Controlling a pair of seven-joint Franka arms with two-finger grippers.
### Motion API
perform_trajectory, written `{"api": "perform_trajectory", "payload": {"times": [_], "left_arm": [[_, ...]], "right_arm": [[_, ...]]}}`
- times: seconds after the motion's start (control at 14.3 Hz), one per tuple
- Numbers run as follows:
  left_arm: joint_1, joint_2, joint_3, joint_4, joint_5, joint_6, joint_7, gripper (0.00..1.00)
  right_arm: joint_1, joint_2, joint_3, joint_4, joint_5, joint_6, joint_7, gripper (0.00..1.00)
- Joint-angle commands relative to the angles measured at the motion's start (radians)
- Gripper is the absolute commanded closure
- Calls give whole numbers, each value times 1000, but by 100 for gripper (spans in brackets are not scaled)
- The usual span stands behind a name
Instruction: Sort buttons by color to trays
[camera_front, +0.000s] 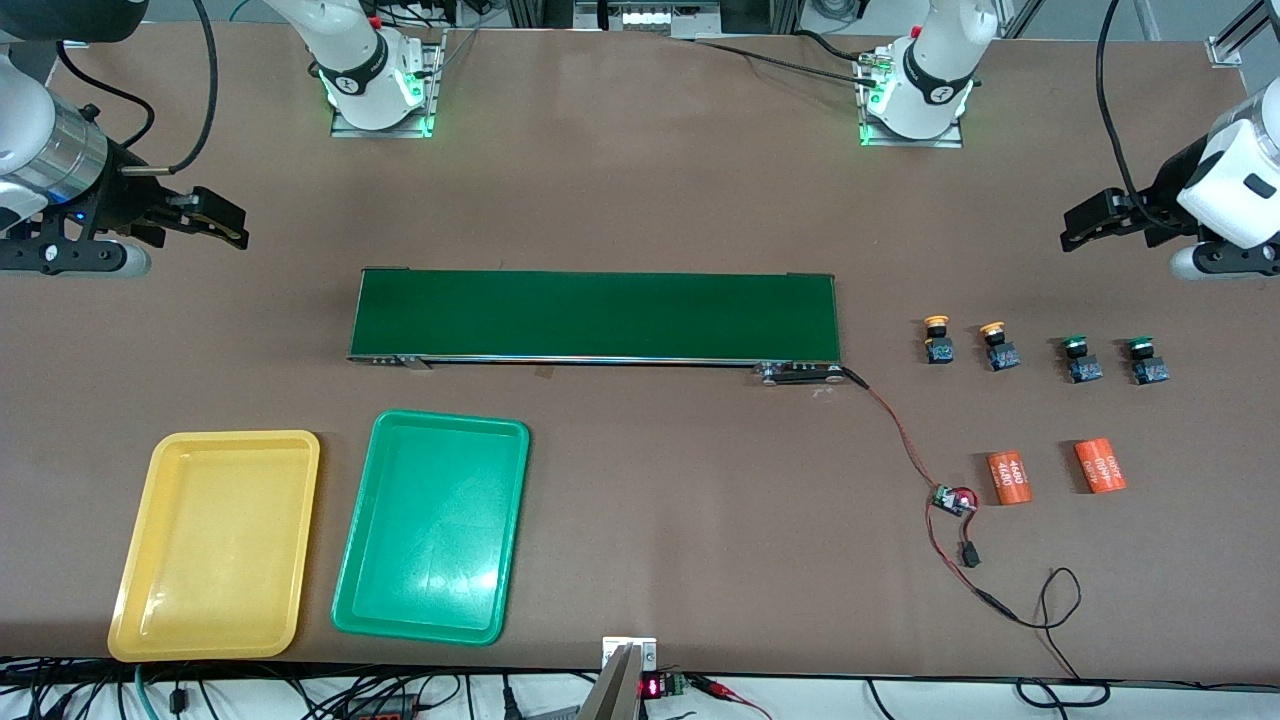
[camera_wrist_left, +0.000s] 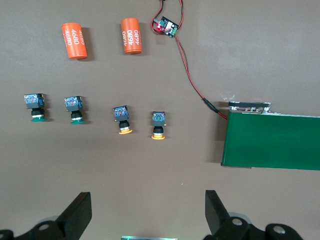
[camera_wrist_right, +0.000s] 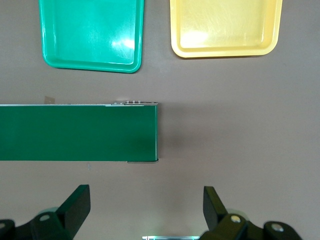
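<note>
Four small buttons stand in a row at the left arm's end of the table: two with yellow-orange caps (camera_front: 937, 339) (camera_front: 997, 345) and two with green caps (camera_front: 1080, 359) (camera_front: 1145, 362). The left wrist view shows them too: yellow-orange (camera_wrist_left: 159, 124) (camera_wrist_left: 122, 119), green (camera_wrist_left: 74, 109) (camera_wrist_left: 35, 106). The yellow tray (camera_front: 215, 543) and the green tray (camera_front: 432, 527) lie empty at the right arm's end, also in the right wrist view (camera_wrist_right: 226, 27) (camera_wrist_right: 92, 34). My left gripper (camera_front: 1075, 228) is open and empty, waiting in the air by the table's end. My right gripper (camera_front: 232, 222) is open and empty, waiting likewise.
A long dark-green conveyor belt (camera_front: 596, 315) lies mid-table. Two orange cylinders with white numerals (camera_front: 1009, 478) (camera_front: 1099, 465) lie nearer the front camera than the buttons. A red-and-black wire with a small circuit board (camera_front: 953, 500) runs from the belt's end.
</note>
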Motion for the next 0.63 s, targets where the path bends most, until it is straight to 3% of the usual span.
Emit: {"api": "perform_trajectory", "payload": {"times": [0.0,0.56], "left_arm": [[-11,14,0,26,19,-7,15,0],[-13,20,0,27,19,-12,8,0]], "right_arm": [[7,-13,-5,0,-13,-14,16,0],[7,-10,-5,6,-11,-9,23,0]]}}
